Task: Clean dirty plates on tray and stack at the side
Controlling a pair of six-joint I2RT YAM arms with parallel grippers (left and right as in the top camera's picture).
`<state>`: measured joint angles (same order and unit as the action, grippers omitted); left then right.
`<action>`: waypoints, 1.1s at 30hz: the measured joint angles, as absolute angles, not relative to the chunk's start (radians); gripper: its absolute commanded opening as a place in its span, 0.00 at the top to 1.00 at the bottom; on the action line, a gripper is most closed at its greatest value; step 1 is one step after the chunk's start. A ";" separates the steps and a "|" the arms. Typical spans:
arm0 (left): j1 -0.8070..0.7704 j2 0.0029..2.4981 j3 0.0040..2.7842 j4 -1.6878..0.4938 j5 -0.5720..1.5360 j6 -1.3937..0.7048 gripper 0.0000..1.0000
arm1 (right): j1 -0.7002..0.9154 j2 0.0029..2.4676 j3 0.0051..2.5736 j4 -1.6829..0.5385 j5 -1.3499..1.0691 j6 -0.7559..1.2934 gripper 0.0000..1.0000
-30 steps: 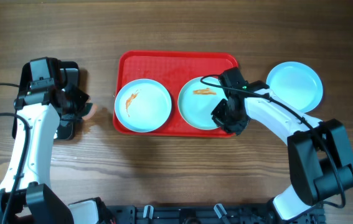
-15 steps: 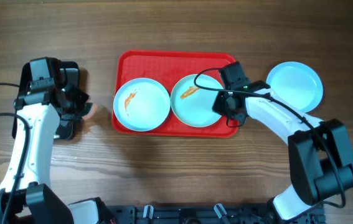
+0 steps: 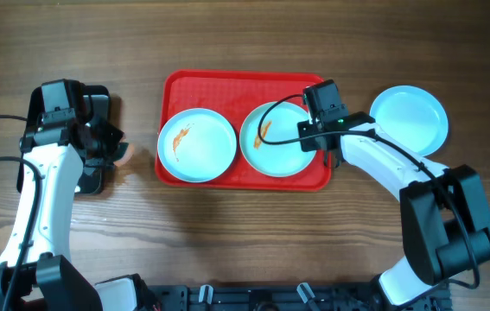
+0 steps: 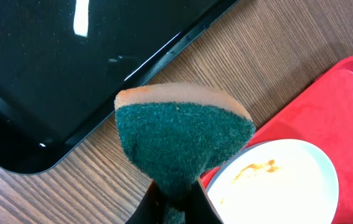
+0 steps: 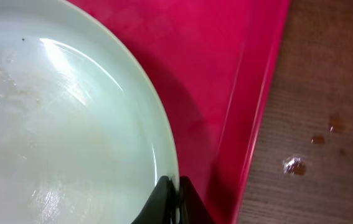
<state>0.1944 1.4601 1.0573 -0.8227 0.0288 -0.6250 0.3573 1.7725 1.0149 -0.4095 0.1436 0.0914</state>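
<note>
**Red tray (image 3: 245, 86): wiping about to begin**

Pale blue plates lie side by side on the tray, both streaked with orange. The right gripper (image 5: 171, 188) has its jaws closed tight on the rim of the right-hand plate (image 3: 272, 149), at the edge nearest the tray's right wall. A pinch there, I judge, lets the arm steady or turn the plate without covering the orange smear (image 3: 262, 131) that needs wiping. The left-hand plate (image 3: 197, 149) lies free toward the tray's left end.

Off the tray to its left, the left gripper (image 4: 175, 208) hangs with its jaws clamped on a green-and-orange sponge (image 4: 182, 134). The scouring face points outward, ready for scrubbing. It is above the strip of wood between the tray and a black tray (image 4: 33, 68).

A third plate (image 3: 409, 119) rests on the wood to the right of the tray. It looks clean, and is probably the start of the stack.

The left-hand plate lies between the sponge and the pinched plate, so the left arm would have to pass over it. A few drops (image 5: 294, 165) dot the table (image 3: 245, 242) just beyond the tray's right wall.
</note>
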 measured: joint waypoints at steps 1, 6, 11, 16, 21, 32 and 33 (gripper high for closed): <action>0.194 1.460 1.057 -0.823 0.029 -0.625 0.96 | 0.357 1.773 1.015 -0.410 0.143 0.056 0.96; 0.194 1.460 1.057 -0.823 0.029 -0.625 0.96 | 0.357 1.773 1.015 -0.406 0.109 -0.146 0.96; 0.194 1.460 1.057 -0.823 0.029 -0.625 0.96 | 0.357 1.773 1.015 -0.384 0.086 -0.214 0.90; 0.194 1.460 1.057 -0.823 0.029 -0.625 0.96 | 0.357 1.773 1.015 -0.377 0.087 -0.215 0.00; 0.194 1.460 1.057 -0.823 0.028 -0.625 0.96 | 0.357 1.773 1.015 -0.397 0.171 -0.134 0.00; 0.194 1.460 1.057 -0.823 0.029 -0.625 0.96 | 0.357 1.616 1.098 -0.542 0.010 -0.021 0.00; 0.194 1.460 1.057 -0.823 0.029 -0.625 0.96 | 0.357 1.580 1.106 -0.531 -0.092 -0.018 0.00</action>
